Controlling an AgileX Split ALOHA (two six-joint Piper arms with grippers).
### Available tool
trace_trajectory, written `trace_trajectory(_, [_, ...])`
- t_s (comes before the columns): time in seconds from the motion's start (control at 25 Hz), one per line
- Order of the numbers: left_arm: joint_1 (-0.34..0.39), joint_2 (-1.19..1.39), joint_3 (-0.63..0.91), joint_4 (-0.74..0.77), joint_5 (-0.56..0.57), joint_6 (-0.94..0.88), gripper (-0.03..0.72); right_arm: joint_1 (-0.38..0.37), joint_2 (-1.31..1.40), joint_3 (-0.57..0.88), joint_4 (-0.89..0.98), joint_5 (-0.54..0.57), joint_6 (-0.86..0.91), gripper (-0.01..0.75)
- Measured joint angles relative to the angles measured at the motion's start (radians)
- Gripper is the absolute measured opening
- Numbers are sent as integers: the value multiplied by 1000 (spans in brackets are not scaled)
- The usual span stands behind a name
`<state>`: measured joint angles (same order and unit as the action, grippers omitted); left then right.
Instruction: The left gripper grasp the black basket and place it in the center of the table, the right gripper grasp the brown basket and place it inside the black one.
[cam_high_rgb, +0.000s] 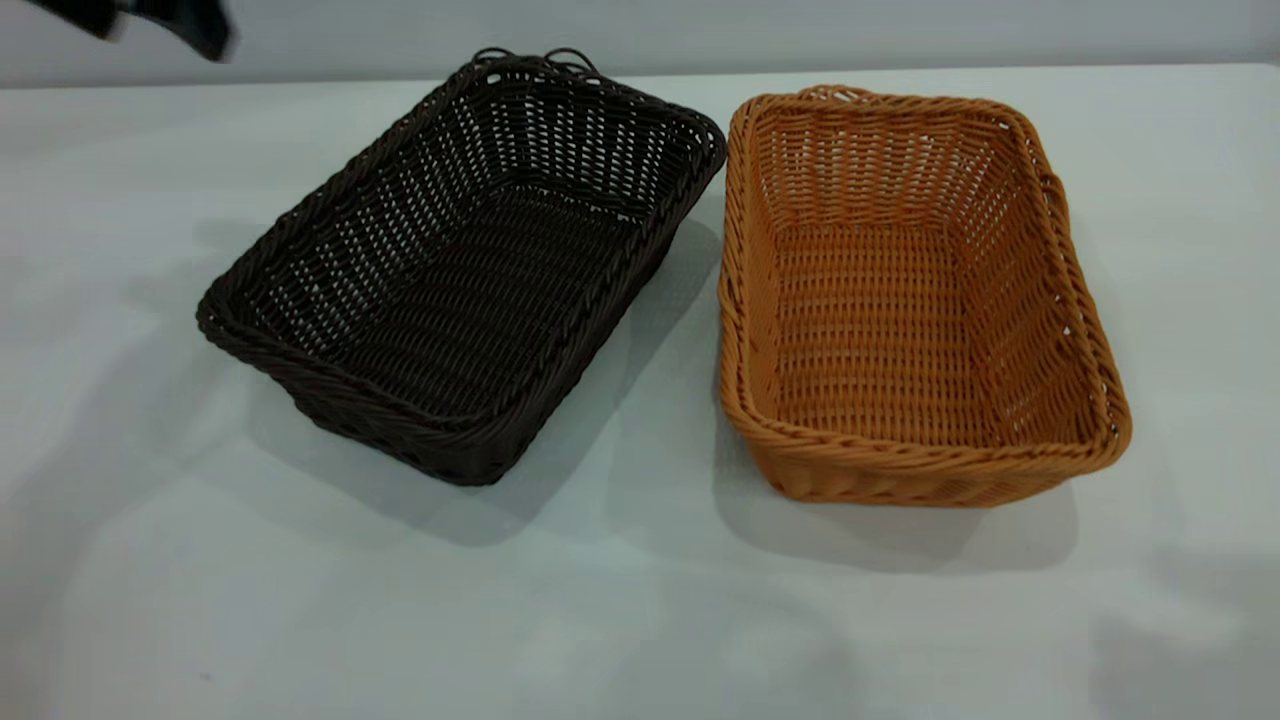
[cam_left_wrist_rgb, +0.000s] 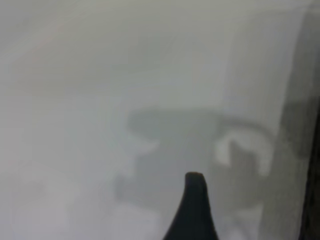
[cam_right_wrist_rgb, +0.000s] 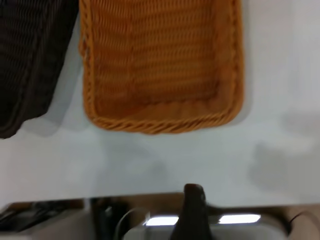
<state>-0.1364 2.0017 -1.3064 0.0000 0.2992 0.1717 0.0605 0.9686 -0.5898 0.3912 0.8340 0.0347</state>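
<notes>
The black basket (cam_high_rgb: 465, 265) lies skewed toward the table's (cam_high_rgb: 600, 620) far left, the brown basket (cam_high_rgb: 915, 295) just beside it toward the far right, both empty. Both look light, stiff and open-weave, so the braided rim should give the surest pinch. The left gripper (cam_high_rgb: 150, 22) hangs off the far-left corner; its fingers are spread, but whether the right gripper's (cam_right_wrist_rgb: 194, 212) are, I cannot tell
</notes>
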Motion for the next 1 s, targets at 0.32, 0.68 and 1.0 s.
trace_trajectory(0.32, [-116, 148, -118, 0, 8, 14, 573, 0, 222, 0, 264, -14, -154, 542])
trace_trajectory(0.68, [-121, 248, -121, 0, -2, 19, 573, 0, 461, -1, 512, -26, -275, 542])
trace_trajectory(1.0, [-121, 308, -129, 0, -52, 19, 465, 0, 684, -6, 737, -82, -394, 542])
